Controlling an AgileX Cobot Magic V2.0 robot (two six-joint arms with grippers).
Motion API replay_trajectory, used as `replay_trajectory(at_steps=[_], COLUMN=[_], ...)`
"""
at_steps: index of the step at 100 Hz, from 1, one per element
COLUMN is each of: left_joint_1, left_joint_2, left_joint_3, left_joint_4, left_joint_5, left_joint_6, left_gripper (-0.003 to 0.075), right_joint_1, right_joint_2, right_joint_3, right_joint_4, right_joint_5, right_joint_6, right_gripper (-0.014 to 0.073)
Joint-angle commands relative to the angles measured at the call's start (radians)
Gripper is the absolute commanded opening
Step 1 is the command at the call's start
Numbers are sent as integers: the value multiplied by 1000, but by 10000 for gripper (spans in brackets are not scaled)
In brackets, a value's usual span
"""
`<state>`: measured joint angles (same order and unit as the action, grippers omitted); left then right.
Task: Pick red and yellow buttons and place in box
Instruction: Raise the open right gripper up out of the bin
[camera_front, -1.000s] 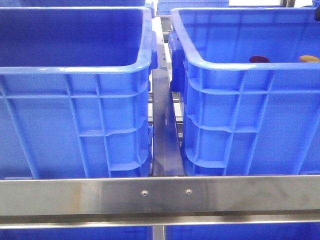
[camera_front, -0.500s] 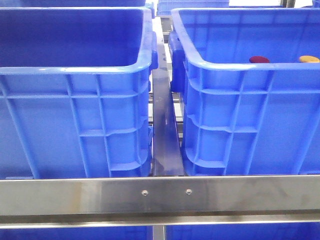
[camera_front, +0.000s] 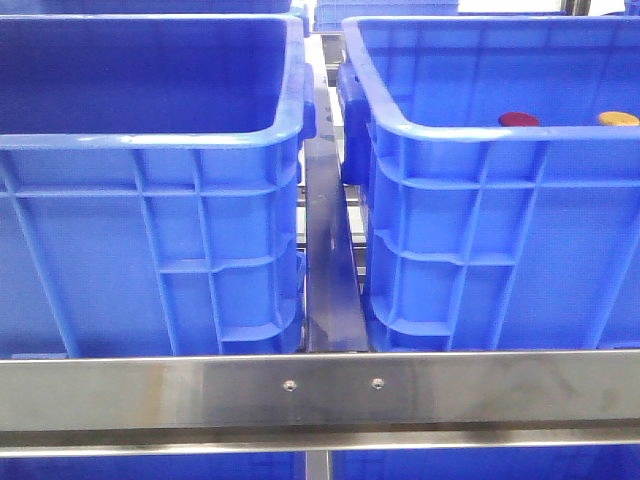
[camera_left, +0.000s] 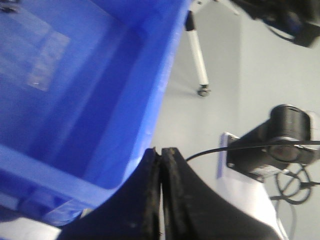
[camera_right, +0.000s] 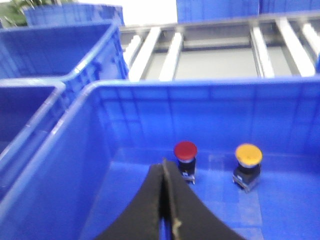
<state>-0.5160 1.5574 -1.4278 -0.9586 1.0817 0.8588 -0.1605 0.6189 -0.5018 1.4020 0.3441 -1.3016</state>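
Our left gripper (camera_left: 160, 155) hangs over the left crate's (camera_front: 150, 140) edge, fingers pressed together on nothing. Our right gripper (camera_right: 164, 172) hovers inside the right crate (camera_front: 480, 130), fingers likewise pressed together. Beyond its tips stand the red button (camera_right: 185, 150) and, beside it, the yellow button (camera_right: 248, 154), both domed caps on dark bases.

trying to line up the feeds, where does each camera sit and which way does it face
Front view: low behind a steel rail, facing forward at the left crate and right crate; no robot parts show.
Left wrist view: on the left arm, over a blue crate's rim and the floor; left gripper, jaws together.
Right wrist view: on the right arm, looking into the right crate; right gripper, jaws together.
Shared by front and right wrist views: red button, yellow button.
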Motion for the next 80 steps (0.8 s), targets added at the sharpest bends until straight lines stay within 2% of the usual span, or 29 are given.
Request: replay_trajectory(at_steps=[1,60,80], left_joint_1=[-16,-18,-18], left_joint_2=[-88,-519,-679], left_joint_3=[10,548,705], left_joint_4=[-29,47,69], left_joint_5=[-81,-629,-699], left_joint_6=[-11,-11,-11], left_gripper=[-20,-20,-20], right_joint_1=[-3,-3,-3], right_joint_2=[-49,-197,-271], right_joint_3=[-6,36,95], right_joint_4=[20,20,20], right_joint_5=[21,137,137], right_joint_6=[-13,-13,-13], right_gripper=[-69,-69,-69])
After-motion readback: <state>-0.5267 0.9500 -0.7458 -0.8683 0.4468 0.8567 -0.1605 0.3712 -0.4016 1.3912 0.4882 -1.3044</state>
